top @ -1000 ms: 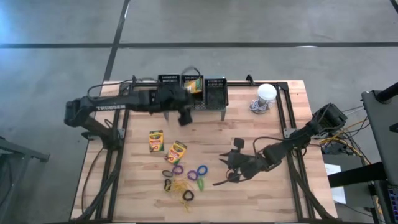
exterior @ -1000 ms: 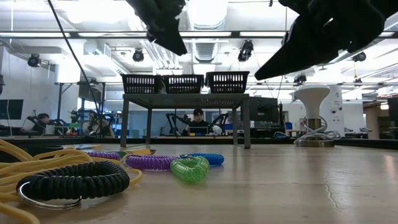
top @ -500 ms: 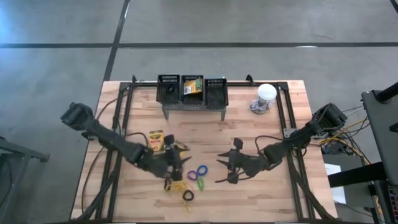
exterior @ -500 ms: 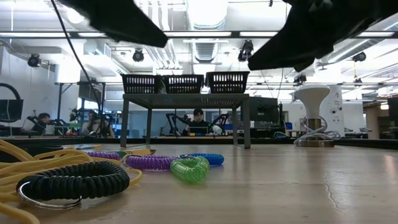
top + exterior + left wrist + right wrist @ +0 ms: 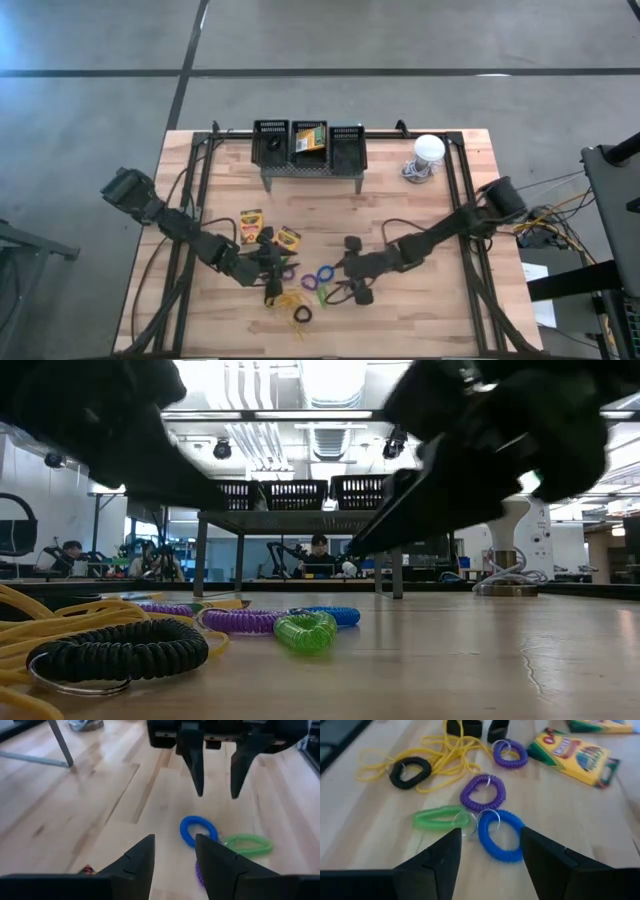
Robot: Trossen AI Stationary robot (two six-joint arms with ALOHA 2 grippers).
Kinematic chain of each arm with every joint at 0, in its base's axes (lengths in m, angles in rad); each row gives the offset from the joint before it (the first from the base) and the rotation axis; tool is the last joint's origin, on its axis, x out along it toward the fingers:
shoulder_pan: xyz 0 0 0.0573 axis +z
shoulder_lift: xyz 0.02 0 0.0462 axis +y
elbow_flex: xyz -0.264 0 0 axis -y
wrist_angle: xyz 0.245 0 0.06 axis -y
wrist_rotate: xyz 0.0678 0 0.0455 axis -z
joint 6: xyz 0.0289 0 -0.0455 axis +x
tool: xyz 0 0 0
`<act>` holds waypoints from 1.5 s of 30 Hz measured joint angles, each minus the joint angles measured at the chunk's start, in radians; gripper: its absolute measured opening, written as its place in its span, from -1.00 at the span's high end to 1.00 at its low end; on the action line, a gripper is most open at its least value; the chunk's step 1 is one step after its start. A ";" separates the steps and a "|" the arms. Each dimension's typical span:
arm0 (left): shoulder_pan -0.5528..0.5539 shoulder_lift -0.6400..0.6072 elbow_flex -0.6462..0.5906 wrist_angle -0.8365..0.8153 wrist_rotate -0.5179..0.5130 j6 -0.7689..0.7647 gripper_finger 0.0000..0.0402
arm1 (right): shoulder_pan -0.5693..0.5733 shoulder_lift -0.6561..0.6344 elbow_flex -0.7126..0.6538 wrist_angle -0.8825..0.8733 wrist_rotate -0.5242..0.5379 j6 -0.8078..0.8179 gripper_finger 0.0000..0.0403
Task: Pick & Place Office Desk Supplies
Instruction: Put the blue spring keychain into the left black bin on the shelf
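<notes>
- The right gripper (image 5: pixel 345 283), fingers spread, sits lower centre; the blue loop (image 5: pixel 499 835) lies just ahead, between its fingertips.
- The left gripper (image 5: pixel 272 268), open, faces it, seemingly just beside the purple loop (image 5: pixel 482 791).

Coiled loops (image 5: pixel 500 835) (blue, green, purple, black) lie flat beside tangled yellow bands (image 5: pixel 440 755), near crayon boxes (image 5: pixel 574 755).

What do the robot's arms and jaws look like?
Both arms are black and jointed, like thin bent sticks, with black cables trailing off them. The left gripper and right gripper each end in two flat, pointed black prongs. No markings show now.
</notes>
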 joint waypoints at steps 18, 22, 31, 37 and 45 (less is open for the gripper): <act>0.006 0.183 0.027 0.061 0.000 -0.005 0.29 | -0.021 0.217 0.397 -0.551 -0.025 -0.085 0.53; 0.006 0.182 0.030 0.060 0.003 0.007 0.29 | -0.011 0.182 0.378 -0.579 -0.007 -0.093 0.83; 0.002 0.181 0.029 0.057 0.008 0.055 0.29 | 0.037 -0.003 0.126 -0.228 0.203 -0.118 0.88; 0.001 0.180 0.029 0.075 0.014 0.088 0.29 | 0.051 -0.142 -0.076 0.082 0.205 -0.113 0.88; 0.001 0.180 0.028 0.110 0.018 0.130 0.29 | 0.053 -0.335 -0.219 0.205 0.208 -0.048 0.89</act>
